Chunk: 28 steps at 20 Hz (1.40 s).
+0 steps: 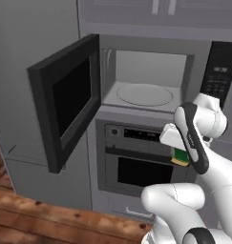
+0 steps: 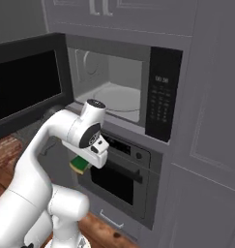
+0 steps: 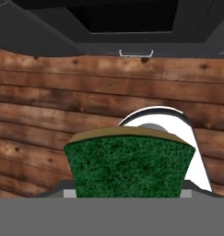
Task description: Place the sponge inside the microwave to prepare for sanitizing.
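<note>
The sponge (image 3: 129,166), dark green on top with a yellowish layer beneath, sits between the fingers in the hand view and hides their tips. My gripper (image 1: 180,156) is shut on the sponge (image 1: 181,157) and points down at the floor. It hangs in front of the oven, below the microwave's opening. The right base view has the sponge (image 2: 80,165) under the white hand, with the gripper (image 2: 82,162) around it. The microwave (image 1: 146,71) stands open, its door (image 1: 65,100) swung out to the left. Its round turntable (image 1: 145,94) lies bare in the pale interior (image 2: 111,89).
A built-in oven (image 1: 136,164) with a horizontal handle sits directly under the microwave. The black keypad panel (image 2: 162,97) is right of the cavity. Grey cabinet fronts (image 2: 206,121) flank both appliances. Wooden floor planks (image 3: 62,106) lie below the hand.
</note>
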Available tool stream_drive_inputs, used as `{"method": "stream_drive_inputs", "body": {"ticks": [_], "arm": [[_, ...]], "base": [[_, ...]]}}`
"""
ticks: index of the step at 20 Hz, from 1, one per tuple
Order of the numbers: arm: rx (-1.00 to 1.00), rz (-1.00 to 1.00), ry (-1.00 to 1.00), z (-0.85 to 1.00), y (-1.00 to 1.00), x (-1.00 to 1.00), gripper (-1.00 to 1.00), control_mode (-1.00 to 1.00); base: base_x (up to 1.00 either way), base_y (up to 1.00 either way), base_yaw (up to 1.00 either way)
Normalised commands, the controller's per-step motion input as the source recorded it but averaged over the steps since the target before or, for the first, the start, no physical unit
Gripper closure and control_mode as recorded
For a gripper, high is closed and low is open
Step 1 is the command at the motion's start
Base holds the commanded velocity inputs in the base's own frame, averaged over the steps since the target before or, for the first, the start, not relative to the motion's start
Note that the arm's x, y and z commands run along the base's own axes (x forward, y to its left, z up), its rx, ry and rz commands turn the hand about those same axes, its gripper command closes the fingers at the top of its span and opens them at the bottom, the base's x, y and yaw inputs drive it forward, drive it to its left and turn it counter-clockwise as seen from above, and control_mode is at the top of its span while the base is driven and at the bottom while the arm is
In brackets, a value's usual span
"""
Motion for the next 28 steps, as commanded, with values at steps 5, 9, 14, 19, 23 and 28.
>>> {"method": "stream_drive_inputs", "body": {"ticks": [5, 9, 14, 19, 23, 28], "arm": [[0.0, 0.0, 0.0, 0.0, 0.0, 0.0, 1.0, 1.0], [0.0, 0.0, 0.0, 0.0, 0.0, 0.0, 1.0, 1.0], [0.0, 0.0, 0.0, 0.0, 0.0, 0.0, 1.0, 1.0], [0.0, 0.0, 0.0, 0.0, 0.0, 0.0, 1.0, 1.0], [0.0, 0.0, 0.0, 0.0, 0.0, 0.0, 1.0, 1.0], [0.0, 0.0, 0.0, 0.0, 0.0, 0.0, 1.0, 1.0]], "base": [[0.48, 0.28, 0.02], [0.49, 0.22, -0.01], [0.46, 0.34, -0.14], [0.44, 0.27, -0.13], [0.43, 0.33, -0.31], [0.37, 0.13, -0.48]]}}
